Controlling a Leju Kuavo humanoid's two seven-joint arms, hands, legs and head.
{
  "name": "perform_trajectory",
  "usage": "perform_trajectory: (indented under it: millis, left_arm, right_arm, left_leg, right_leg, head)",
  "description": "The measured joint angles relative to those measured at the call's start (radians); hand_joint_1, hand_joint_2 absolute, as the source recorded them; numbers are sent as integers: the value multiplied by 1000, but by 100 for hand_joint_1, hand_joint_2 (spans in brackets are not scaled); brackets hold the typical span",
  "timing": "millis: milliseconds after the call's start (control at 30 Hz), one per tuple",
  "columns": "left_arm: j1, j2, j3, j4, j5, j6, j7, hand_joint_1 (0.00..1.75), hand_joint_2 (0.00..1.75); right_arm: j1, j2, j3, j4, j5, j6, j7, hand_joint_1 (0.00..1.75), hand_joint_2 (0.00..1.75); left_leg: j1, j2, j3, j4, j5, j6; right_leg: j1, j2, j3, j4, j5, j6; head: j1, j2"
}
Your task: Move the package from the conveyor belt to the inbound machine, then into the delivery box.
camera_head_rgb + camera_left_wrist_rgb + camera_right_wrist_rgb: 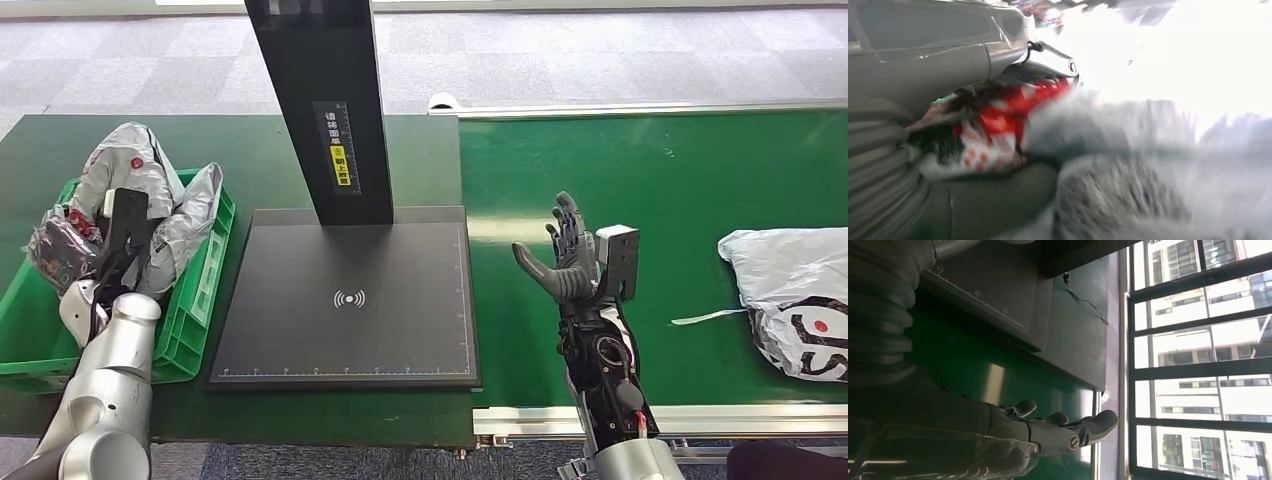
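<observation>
White package [795,300] lies crosswise on belt [650,180].

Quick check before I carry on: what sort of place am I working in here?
Likely a parcel-sorting or logistics station, perhaps a demo setup. A green conveyor belt carries a bagged package, a black scanning platform sits beside it, and a green crate holds bagged parcels.

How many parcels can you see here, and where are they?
At least 3. One white package lies on the green conveyor belt at the right. A grey bag and a dark one sit piled in the green delivery box; more may be hidden underneath.
</observation>
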Motion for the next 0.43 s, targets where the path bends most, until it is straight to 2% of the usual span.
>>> perform_trajectory:
  millis: [67, 133, 167, 200, 267, 333, 433]
  left_arm:
    - [16, -35, 27, -64, 38, 1, -154, 0, 175]
    - [35, -97, 46, -160, 79, 1, -327, 0, 175]
    - [44, -130, 46, -213, 88, 1, -381, 0, 175]
    - [52, -160, 40, -261, 89, 1, -399, 0, 175]
    - [65, -200, 20, -340, 89, 1, -359, 0, 175]
    - [76, -222, 0, -397, 93, 1, -311, 0, 175]
    - [87, -238, -21, -444, 99, 1, -294, 0, 175]
  right_arm:
    - [2, 1, 0, -4, 1, 0, -1, 0, 175]
    - [7, 2, -1, -9, 2, 0, -4, 0, 175]
    - [8, 3, -2, -11, 3, 0, -6, 0, 175]
    - [10, 5, -2, -13, 3, 0, -7, 0, 175]
    - [12, 9, -2, -15, 4, 0, -10, 0, 175]
    - [14, 11, -5, -16, 4, 0, -11, 0, 175]
    - [16, 11, -10, -17, 4, 0, -12, 0, 175]
  left_leg:
    - [0, 0, 0, 0, 0, 0]
    - [0, -3, -1, 0, 0, 0]
    - [0, -5, -2, 0, 0, 0]
    - [-1, -5, -2, 0, 0, 0]
    - [-1, -3, -2, 0, -1, 1]
    - [-1, -1, -2, 0, -1, 1]
    - [-1, -2, -2, 0, -1, 1]
  right_leg:
    - [0, 0, 0, 0, 0, 0]
    - [0, -3, 0, 0, 0, 0]
    - [-1, -4, 0, 0, 0, 0]
    - [-1, -5, 1, 0, 0, 0]
    - [-2, -3, 0, -1, 0, 1]
    - [-2, -1, 0, -1, 0, 1]
    - [-2, -2, 0, -1, 0, 1]
  head:
    - [0, 0]
    - [0, 0]
    - [1, 0]
    - [1, 0]
    - [1, 0]
    - [0, 0]
    - [0, 0]
